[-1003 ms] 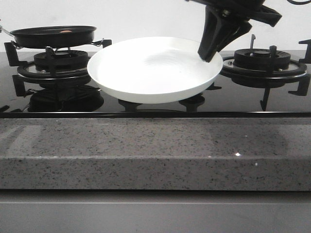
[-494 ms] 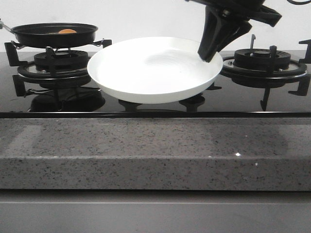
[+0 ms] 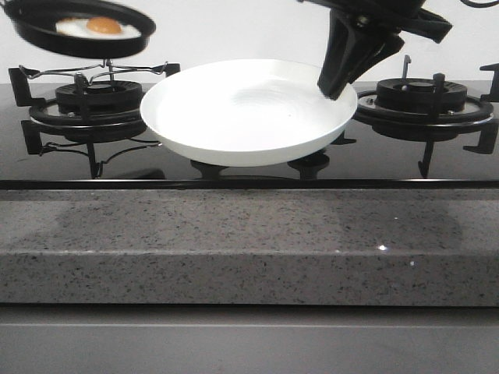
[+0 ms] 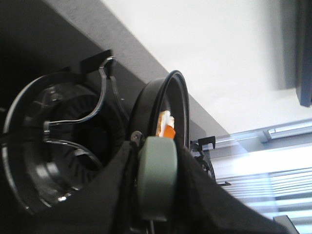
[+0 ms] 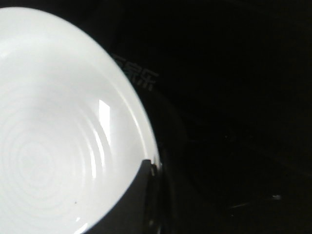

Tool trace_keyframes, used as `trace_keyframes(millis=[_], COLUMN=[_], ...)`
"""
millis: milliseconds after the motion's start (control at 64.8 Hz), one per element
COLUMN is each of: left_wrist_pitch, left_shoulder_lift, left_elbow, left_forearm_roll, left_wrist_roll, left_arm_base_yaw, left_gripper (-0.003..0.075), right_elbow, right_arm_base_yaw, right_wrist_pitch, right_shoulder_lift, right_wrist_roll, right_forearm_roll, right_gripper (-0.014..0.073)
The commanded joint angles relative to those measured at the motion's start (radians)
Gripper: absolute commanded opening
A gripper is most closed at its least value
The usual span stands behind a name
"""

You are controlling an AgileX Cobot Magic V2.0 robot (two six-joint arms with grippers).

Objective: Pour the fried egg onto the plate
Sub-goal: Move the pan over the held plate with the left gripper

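- You face a speckled grey stone bench [image 3: 249, 241] with a glossy black hob [image 3: 249, 171] set along its far edge and a plain pale wall behind.
- At the far left corner a black burner grate [image 3: 87, 97] stands bare, and a black frying pan [image 3: 78, 27] hangs in the air above it, clear of the grate and tilted so you see into it.
- The fried egg [image 3: 97, 28] lies inside that pan, white with an orange yolk.
- Your left gripper [image 4: 156, 195] shows only in the left wrist view, where its dark fingers sit either side of a pale green handle [image 4: 155, 180] leading to the pan; it looks clamped on it.
- At the middle of the far edge the plate [image 3: 248, 109] is held slightly raised, tilted toward you, apart from the pan.
- Your right gripper [image 3: 339, 82] is closed on the plate's right rim, one finger [image 5: 134, 204] lying over the inner edge.
- At the far right corner a second grate [image 3: 425, 97] stands bare.
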Motion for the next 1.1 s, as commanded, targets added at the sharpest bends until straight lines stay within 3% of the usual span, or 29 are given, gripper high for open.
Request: trace_keyframes(millis=[0,324,571,1080], left_wrist_pitch=[0.069,-0.079,-0.182,-0.471], left_shoulder_lift=[-0.104,-0.273,-0.382,-0.433], left_elbow=[-0.03,-0.03,-0.03,-0.03], left_forearm_roll=[-0.101,0.125,0.182,0.498], left_wrist_roll=[0.015,0.025,0.025,0.027], left_arm_base_yaw=[-0.028,-0.199,-0.345,-0.671], left_gripper=[-0.002,-0.0019,-0.0019,-0.002], right_elbow=[-0.023,-0.023,-0.023,-0.023], right_arm_base_yaw=[0.0,0.0,0.0,0.0], right_wrist_pitch=[-0.042,-0.042,-0.042,-0.042], right_shoulder_lift=[-0.046,-0.046,-0.046,-0.046], right_wrist_roll=[-0.006,-0.006,-0.006,-0.006], right_forearm_roll=[0.023,0.023,0.023,0.023], right_gripper=[-0.0068,-0.0068,-0.0068,-0.0068])
